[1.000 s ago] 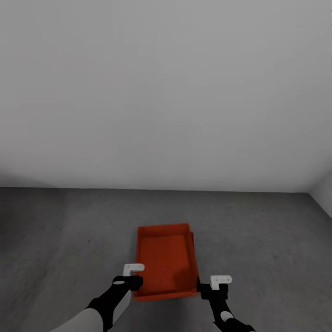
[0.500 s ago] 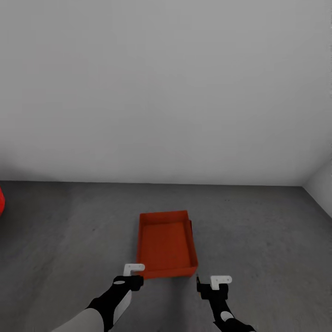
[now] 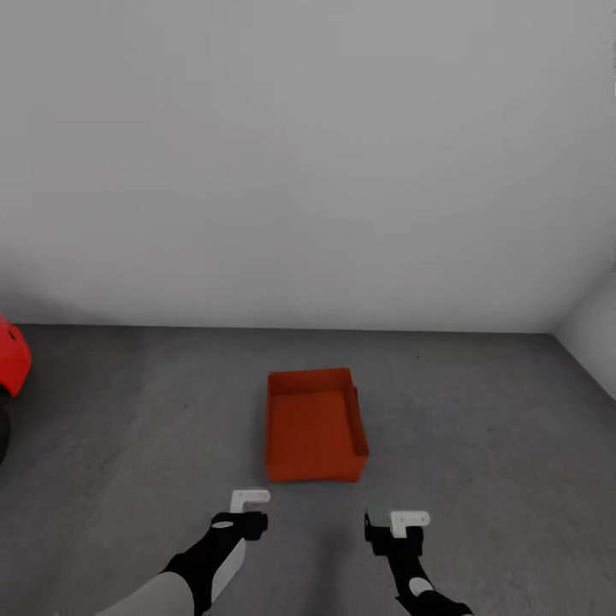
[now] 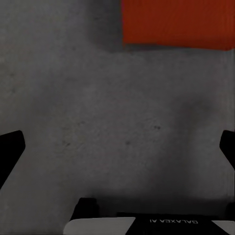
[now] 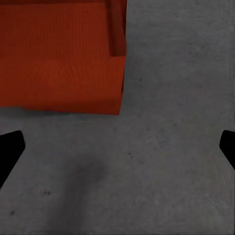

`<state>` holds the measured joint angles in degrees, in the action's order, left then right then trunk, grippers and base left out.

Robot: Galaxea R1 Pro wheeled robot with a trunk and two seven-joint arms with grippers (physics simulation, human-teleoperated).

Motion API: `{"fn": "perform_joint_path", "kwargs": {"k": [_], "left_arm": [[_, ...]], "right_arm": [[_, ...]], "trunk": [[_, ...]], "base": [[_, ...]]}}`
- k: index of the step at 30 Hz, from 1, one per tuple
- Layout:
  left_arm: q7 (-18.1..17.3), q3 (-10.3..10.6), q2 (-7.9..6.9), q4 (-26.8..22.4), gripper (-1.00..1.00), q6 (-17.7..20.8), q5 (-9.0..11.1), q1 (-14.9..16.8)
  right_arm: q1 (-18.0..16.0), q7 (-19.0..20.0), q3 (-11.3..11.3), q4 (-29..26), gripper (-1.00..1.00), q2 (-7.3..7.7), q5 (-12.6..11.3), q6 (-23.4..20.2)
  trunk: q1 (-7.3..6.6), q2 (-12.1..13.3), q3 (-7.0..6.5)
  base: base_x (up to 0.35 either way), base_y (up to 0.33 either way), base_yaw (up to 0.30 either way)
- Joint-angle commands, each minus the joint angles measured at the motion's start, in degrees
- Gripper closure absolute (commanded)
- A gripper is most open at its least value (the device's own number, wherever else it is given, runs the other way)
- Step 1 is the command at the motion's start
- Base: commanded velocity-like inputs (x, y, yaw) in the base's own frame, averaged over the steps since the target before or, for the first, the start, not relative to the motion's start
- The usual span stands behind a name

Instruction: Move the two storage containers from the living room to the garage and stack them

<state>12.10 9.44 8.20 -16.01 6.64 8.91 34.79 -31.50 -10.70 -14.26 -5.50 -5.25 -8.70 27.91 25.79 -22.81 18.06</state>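
The only readable writing is "GALAXEA AI", printed on the black part of the left gripper [image 4: 117, 147] at the near edge of the left wrist view, where it reads upside down.

An orange-red storage container [image 3: 314, 425] sits open side up on the dark grey concrete floor [image 3: 479, 411] of the garage. It may be two bins nested: a second wall edge shows just outside its right wall, but this cannot be settled. Its long axis runs from 6 to 12 o'clock in the head view, one short end towards the robot and the other towards the white wall [image 3: 308, 154]. The left wrist view catches a corner of the bin [image 4: 176, 22], and the right wrist view shows its near end and right wall [image 5: 58, 58].

Both arms hang low over bare concrete, short of the container. The left gripper's fingers [image 4: 11, 152] are spread wide, with nothing between them. The right gripper [image 5: 117, 152] is the same, its fingers [image 5: 10, 152] spread at the edges of its view.

Compared with a second ago, the container lies farther up the head view, well clear of both grippers instead of between them. The floor's edge has shifted too, so the camera has moved. A red car [image 3: 12, 359] now shows at 9 o'clock.
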Motion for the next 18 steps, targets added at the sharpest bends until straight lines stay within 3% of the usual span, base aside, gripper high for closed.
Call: {"fn": "perform_joint_path", "kwargs": {"k": [1, 18], "left_arm": [[0.4, 0.5, -0.03, -0.1, -1.00, 0.3, 0.6, 0.0], [0.4, 0.5, 0.00, -0.1, -1.00, 0.3, 0.6, 0.0]], "right_arm": [[-0.1, -0.2, -0.5, 0.1, -1.00, -0.01, -0.5, 0.2], [-0.1, -0.2, -0.5, 0.0, -1.00, 0.05, -0.4, 0.2]], "trunk": [[-0.01, -0.1, 0.10], [-0.01, -0.1, 0.10]], "base": [[-0.345, 0.097, 0.000], [-0.345, 0.098, 0.000]]}}
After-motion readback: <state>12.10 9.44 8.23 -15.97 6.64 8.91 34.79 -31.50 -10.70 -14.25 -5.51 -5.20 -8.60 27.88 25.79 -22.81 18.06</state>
